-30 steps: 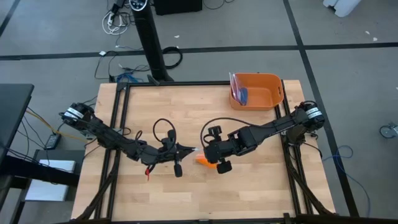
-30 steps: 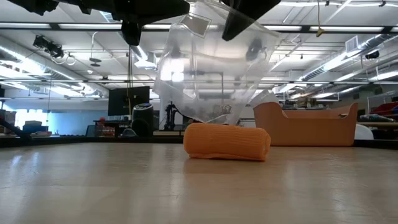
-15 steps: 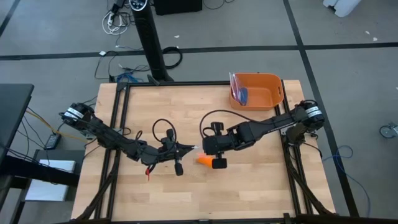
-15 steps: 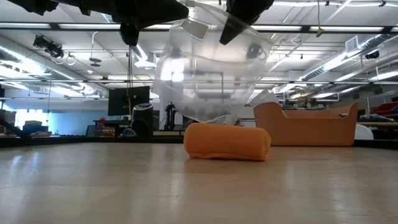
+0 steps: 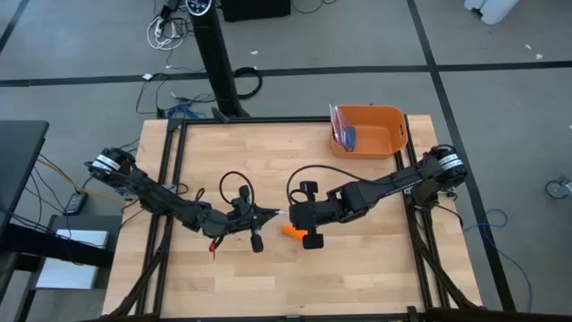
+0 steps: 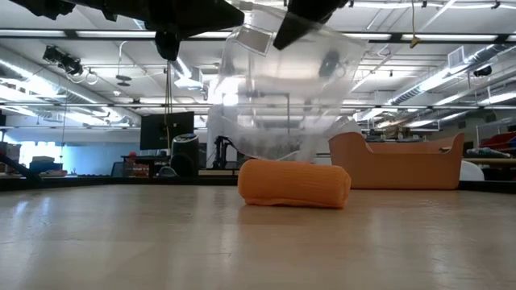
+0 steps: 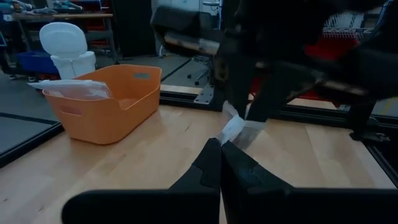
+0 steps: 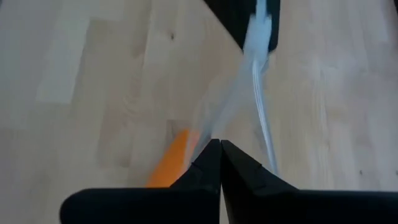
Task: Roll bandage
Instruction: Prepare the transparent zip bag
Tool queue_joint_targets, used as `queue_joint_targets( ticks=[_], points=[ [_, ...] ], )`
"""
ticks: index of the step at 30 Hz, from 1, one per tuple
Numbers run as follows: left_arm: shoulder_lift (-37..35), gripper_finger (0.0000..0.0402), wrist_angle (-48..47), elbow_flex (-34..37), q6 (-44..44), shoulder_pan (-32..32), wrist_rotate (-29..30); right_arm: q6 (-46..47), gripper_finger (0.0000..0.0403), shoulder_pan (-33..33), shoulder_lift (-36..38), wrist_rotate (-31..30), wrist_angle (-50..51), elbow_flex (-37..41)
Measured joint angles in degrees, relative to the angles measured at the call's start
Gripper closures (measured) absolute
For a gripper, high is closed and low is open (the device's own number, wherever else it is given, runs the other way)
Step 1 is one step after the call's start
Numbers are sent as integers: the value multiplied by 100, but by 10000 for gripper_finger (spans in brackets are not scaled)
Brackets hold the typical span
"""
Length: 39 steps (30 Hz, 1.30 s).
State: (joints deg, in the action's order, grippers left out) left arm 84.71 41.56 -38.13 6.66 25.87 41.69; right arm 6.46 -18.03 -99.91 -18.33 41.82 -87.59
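You have both tools meeting near the middle of the bench (image 5: pixel 223 277), each pinching the same clear plastic bag (image 6: pixel 278 97). The left tool (image 5: pixel 268 215) has its fingers pressed together on one edge of the bag, which shows as a pale crumpled strip just past its fingertips in the left wrist view. The right tool (image 5: pixel 298 215) is likewise closed on the bag from the opposite side; its wrist view shows the film stretching away from its closed fingers toward the other arm.

The bag hangs in the air between them, lifted clear of the wood. The bandage (image 6: pixel 294 184) is a rolled orange cylinder lying on its side on the bench, directly under the bag and beside the right tool. It is outside the bag.

An orange bin (image 5: pixel 368 131) sits at the far right corner of the bench, well apart from the tools.
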Motion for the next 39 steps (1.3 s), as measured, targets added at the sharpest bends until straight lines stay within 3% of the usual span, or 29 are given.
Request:
queue_joint_targets(
  ticks=[12, 23, 27, 33, 39],
  points=[
    [2, 401, -21, 0, 88, 0, -4, 254, 392, 90, -5, -154, -625, 561],
    [4, 401, -98, 0, 115, 0, -22, 250, 280, 27, 193, 110, -749, 571],
    [4, 401, -90, 0, 115, 2, -26, -88, 263, -62, 268, 452, -939, 571],
    [4, 401, -74, 0, 118, 2, -19, -556, 295, 105, 178, 513, -1098, 576],
    [6, 401, -46, 0, 115, 0, -2, -750, 381, 283, 185, 508, -1193, 575]
  ],
)
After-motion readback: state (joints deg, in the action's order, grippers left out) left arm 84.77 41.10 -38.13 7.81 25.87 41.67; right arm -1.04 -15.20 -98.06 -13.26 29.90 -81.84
